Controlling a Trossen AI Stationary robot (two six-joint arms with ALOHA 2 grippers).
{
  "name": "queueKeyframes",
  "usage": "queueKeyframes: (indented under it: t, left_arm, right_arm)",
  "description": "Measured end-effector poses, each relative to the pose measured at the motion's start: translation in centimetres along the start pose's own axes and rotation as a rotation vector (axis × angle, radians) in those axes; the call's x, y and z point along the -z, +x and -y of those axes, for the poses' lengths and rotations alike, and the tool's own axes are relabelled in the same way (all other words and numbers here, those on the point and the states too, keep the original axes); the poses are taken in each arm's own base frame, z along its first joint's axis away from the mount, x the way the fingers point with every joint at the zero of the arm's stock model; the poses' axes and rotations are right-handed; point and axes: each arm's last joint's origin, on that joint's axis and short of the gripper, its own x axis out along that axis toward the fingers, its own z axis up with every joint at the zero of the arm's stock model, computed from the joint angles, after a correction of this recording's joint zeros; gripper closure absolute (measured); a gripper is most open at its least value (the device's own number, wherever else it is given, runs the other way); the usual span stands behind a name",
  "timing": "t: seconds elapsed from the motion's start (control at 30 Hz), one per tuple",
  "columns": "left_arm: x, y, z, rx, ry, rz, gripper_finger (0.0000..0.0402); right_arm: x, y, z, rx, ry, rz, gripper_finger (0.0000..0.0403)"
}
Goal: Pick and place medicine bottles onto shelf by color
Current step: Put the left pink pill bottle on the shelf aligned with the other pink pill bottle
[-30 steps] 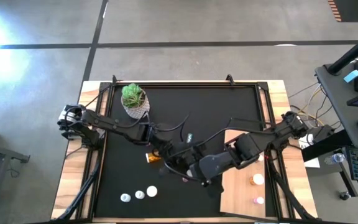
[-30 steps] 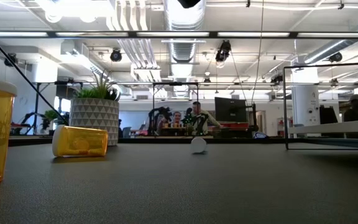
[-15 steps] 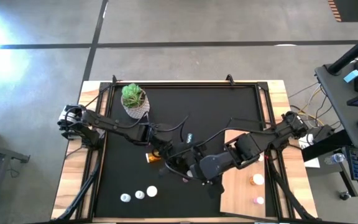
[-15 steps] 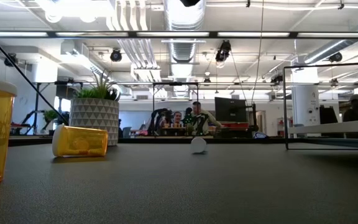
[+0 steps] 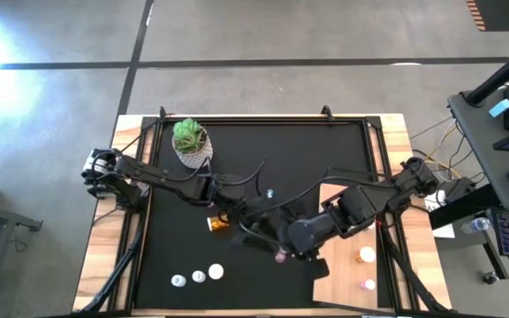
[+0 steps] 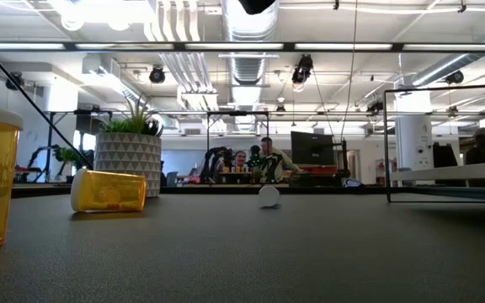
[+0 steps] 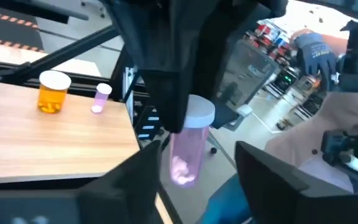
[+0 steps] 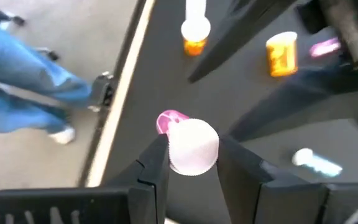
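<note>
The right gripper point(image 8: 193, 163) is clenched on the white cap of a small translucent pink pill bottle point(image 8: 187, 142), held above the black mat point(image 5: 325, 159) beside the pale wooden shelf board point(image 5: 347, 278). The left gripper point(image 7: 196, 163) points at that bottle, fingers parted around it. Both dark arms stretch low toward mid-table.

A potted green plant point(image 5: 190, 140) in a patterned white pot stands near the far left corner of a black mat point(image 5: 325, 155). The mat covers a wooden table point(image 5: 104, 256). People point(image 6: 255, 162) sit at distant desks.
</note>
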Motion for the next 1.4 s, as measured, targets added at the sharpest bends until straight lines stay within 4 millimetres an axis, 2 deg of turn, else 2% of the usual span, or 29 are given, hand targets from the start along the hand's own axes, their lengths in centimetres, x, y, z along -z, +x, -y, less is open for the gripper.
queueKeyframes:
  t: [0.13, 0.23, 0.6, 0.67, 0.8, 0.9, 1.13, 1.4]
  left_arm:
    - [0.0, -0.1, -0.4, -0.055, -0.007, 0.013, 0.0167]
    - [0.1, -0.2, -0.7, -0.087, -0.021, 0.001, 0.0150]
    - [1.2, -0.3, -1.0, -0.128, -0.119, -0.091, 0.0146]
    - [1.2, -0.3, -1.0, -0.129, -0.128, -0.091, 0.0146]
    - [1.2, -0.3, -1.0, -0.129, -0.130, -0.091, 0.0146]
    - [1.2, -0.3, -1.0, -0.128, -0.131, -0.092, 0.0146]
    - [1.3, -0.1, -0.8, -0.134, -0.131, -0.090, 0.0146]
    - [1.2, -0.2, -1.1, -0.222, -0.174, -0.047, 0.0146]
  right_arm:
    - [0.7, -0.1, -0.1, -0.031, 0.131, -0.083, 0.0303]
    - [1.9, -0.4, -0.7, -0.017, 0.228, -0.189, 0.0303]
    - [5.5, -1.3, -6.1, 0.092, 0.372, -0.360, 0.0303]
    - [6.2, -1.4, -7.3, 0.117, 0.327, -0.352, 0.0303]
    - [7.9, -1.5, -10.3, 0.170, 0.082, -0.310, 0.0303]
    - [9.5, -1.3, -12.0, 0.194, -0.040, -0.318, 0.0303]
    - [12.7, 0.1, -14.2, 0.206, -0.232, -0.404, 0.0303]
    - [15.8, 1.2, -15.3, 0.204, -0.417, -0.475, 0.0303]
